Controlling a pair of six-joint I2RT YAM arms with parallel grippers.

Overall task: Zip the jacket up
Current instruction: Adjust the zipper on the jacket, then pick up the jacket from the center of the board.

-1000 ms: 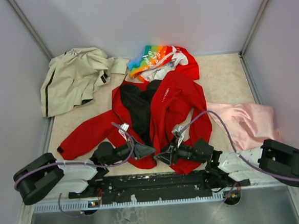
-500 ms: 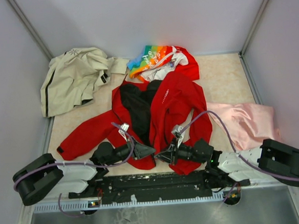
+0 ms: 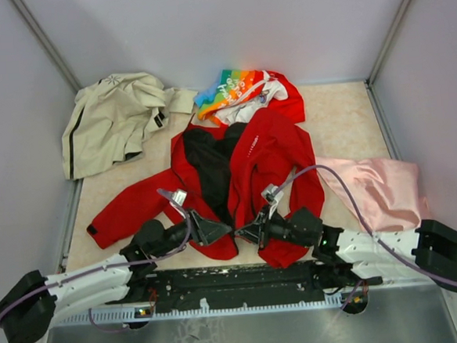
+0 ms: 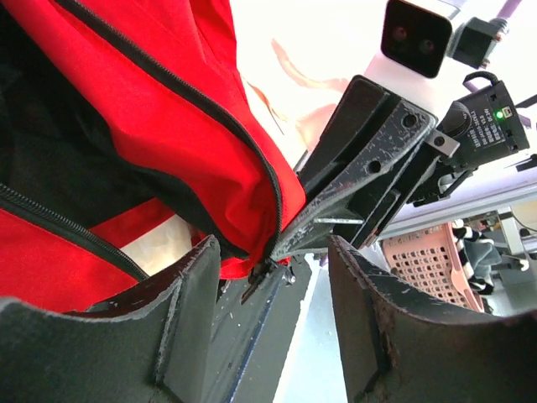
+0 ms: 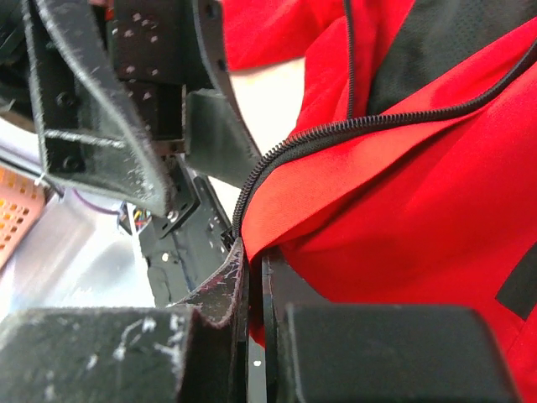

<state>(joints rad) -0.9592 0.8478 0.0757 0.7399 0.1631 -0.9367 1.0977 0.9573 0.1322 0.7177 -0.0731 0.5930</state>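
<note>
Here the red jacket point(image 3: 267, 157) lies open in the middle of the table point(image 3: 334, 117), collar toward the far side and hem toward the near edge, with its black lining showing between the two front panels. One sleeve stretches out to the left and the other is folded on the right.

Both arms reach in low from the near edge and meet at the hem. The right gripper point(image 3: 245, 235) has its jaws pressed together on the bottom corner of the right front panel. In the right wrist view the red edge and its dark zipper track point(image 5: 336, 130) run down into the closed fingers point(image 5: 226, 290). The left gripper point(image 3: 221, 233) sits just to the left of it, tips almost facing the right gripper's. Its jaws stand spread and hold nothing. In the left wrist view the hem corner of the jacket hangs in the gap between its fingers point(image 4: 189, 311), and the right gripper's tip touches that same corner.

A beige jacket point(image 3: 115, 120) lies crumpled at the far left. A rainbow-printed garment point(image 3: 234, 89) touches the red collar on the far side, and a pink cloth point(image 3: 379, 188) lies near right.
</note>
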